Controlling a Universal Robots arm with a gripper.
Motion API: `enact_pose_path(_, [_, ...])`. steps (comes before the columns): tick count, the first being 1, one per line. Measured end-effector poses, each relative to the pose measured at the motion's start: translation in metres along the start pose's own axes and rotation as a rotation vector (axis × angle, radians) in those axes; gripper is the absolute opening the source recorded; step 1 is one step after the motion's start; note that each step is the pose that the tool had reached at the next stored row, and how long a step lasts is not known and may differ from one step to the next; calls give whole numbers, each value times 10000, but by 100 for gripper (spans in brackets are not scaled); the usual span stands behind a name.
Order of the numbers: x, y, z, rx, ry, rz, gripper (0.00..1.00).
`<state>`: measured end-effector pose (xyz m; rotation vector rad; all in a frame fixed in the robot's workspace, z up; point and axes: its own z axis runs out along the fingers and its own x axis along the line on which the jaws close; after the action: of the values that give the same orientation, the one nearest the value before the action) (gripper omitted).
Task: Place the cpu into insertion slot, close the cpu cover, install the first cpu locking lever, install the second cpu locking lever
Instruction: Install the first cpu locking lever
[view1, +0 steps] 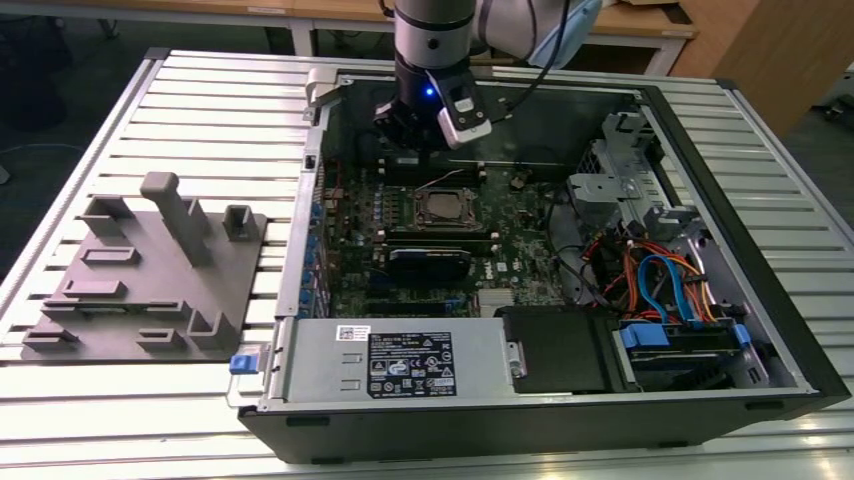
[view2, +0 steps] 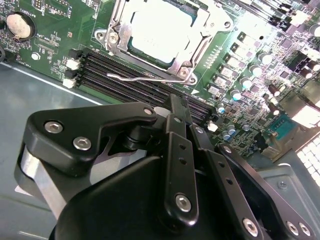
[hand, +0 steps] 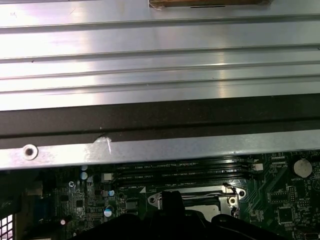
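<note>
Hovering near the slot (view2: 131, 49), tool (view2: 173, 106) looks closed and empty; cpu (view2: 160, 27) sits in it under the cover (view2: 202, 47). Risk: that thin lever (view2: 135, 77) slips off the tool and it gouges the board (view2: 55, 30)

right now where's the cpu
In the second wrist view the cpu sits inside the metal cover frame on the green board, beside the black memory slots.

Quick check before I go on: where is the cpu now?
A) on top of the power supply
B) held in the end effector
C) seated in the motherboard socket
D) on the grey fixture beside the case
C: in the second wrist view the silver cpu lies flat on the green motherboard, ringed by the metal cover.
</note>
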<state>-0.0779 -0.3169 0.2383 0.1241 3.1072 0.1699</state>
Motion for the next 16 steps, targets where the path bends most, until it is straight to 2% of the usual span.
enact_pose_path(5, [-40,1,24,6,0,0,10])
enact_pose_path(16, [-189,11,90,7,1,0,10])
